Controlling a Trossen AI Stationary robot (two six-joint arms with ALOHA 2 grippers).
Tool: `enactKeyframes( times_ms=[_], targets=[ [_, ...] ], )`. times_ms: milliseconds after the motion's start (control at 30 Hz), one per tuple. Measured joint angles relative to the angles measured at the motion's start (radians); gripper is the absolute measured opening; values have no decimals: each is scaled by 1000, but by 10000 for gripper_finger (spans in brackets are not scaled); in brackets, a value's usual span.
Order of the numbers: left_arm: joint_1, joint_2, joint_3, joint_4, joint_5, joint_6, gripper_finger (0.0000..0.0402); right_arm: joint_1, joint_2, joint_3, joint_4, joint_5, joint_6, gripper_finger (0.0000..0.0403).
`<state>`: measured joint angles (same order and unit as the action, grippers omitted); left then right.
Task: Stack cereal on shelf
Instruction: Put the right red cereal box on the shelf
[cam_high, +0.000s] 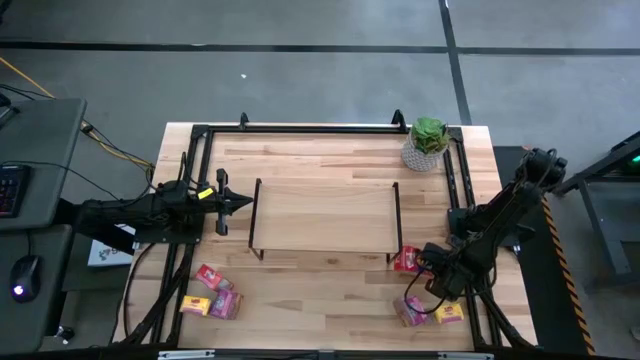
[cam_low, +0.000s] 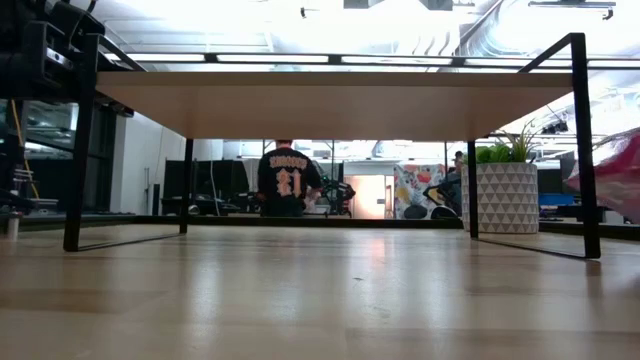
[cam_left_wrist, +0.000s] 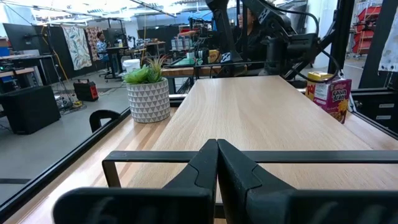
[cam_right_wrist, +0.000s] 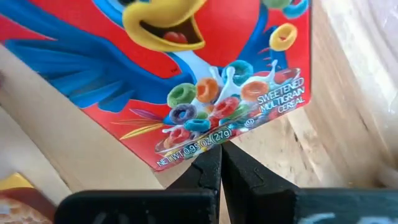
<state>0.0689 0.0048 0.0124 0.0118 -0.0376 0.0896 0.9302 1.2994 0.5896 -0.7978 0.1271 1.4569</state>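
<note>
The low, wide light-wood shelf on thin black wire legs (cam_high: 325, 215) stands at the middle of the wooden counter (cam_high: 330, 150), its long axis running from the left arm's side to the right arm's side, its top board bare.

Six small cardboard cereal boxes lie on the counter in two groups, both on the near side of the shelf. By the right near leg lies a small red cereal box with a cartoon bird and coloured rings printed on it (cam_high: 406, 260); its front faces up, and in the right wrist view it sits tilted across the picture. A magenta-pink box (cam_high: 412, 311) and a yellow box (cam_high: 449, 314) lie just beside each other nearer the counter's edge. On the left side lie another red box (cam_high: 210, 277), a yellow one (cam_high: 195, 305) and a pink one (cam_high: 226, 303), close together.

The right tool (cam_right_wrist: 219, 163) has its fingers pressed together at the red box's lower edge; whether they pinch the cardboard cannot be told. The left tool (cam_left_wrist: 217, 158), fingers together and holding nothing, points at the shelf's left end. A green plant in a white patterned pot (cam_high: 426, 145) stands in the far right corner.
</note>
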Motion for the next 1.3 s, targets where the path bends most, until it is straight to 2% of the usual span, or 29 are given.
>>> enactKeyframes(
  times_ms=[433,633,1300],
  targets=[
    [0,0,0,0,0,0,3,0,-4,0,9,159,-2,0],
    [0,0,0,0,0,0,3,0,-4,0,9,164,-4,0],
    [0,0,0,0,0,0,3,0,-4,0,107,382,-183,0]
  ],
)
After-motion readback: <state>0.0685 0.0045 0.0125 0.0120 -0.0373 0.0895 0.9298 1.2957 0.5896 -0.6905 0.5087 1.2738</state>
